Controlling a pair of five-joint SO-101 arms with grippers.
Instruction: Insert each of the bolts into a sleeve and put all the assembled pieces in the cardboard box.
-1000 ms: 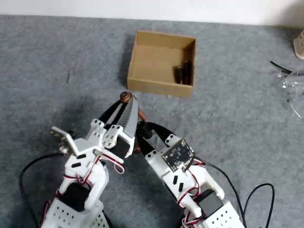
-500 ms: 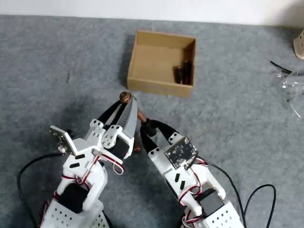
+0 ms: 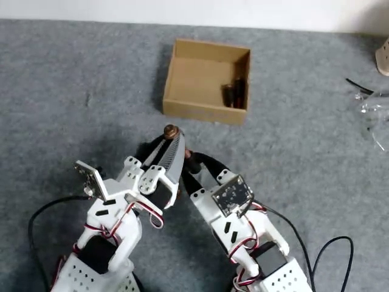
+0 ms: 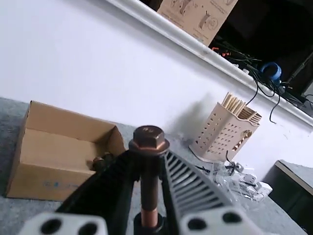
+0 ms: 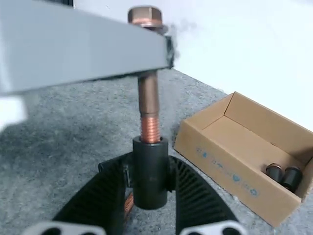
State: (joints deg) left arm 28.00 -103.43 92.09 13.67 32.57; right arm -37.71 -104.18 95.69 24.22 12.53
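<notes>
Grey felt is spread over the desk (image 3: 304,182), and a white wall is seen beyond its far edge. Toward that far edge, about midway along it, the cardboard box (image 3: 200,112) is set open, and two assembled pieces (image 3: 235,94) are laid side by side against its right wall. Between the box and the near edge the two grippers are brought together. The bolt (image 4: 148,139) is held upright, head up, clamped by its shank between the closed jaws of the left gripper (image 4: 146,164). Just beneath it the black sleeve (image 5: 150,171) is gripped by the jaws of the right gripper (image 5: 149,193). The bolt's threaded end is seen entered into the sleeve's mouth, with thread left bare above. Two pieces are thus judged finished and boxed. The insertion in hand is judged only begun: the bolt is yet to be pushed home and the piece carried to the box. Whether further bolts remain cannot be told.
</notes>
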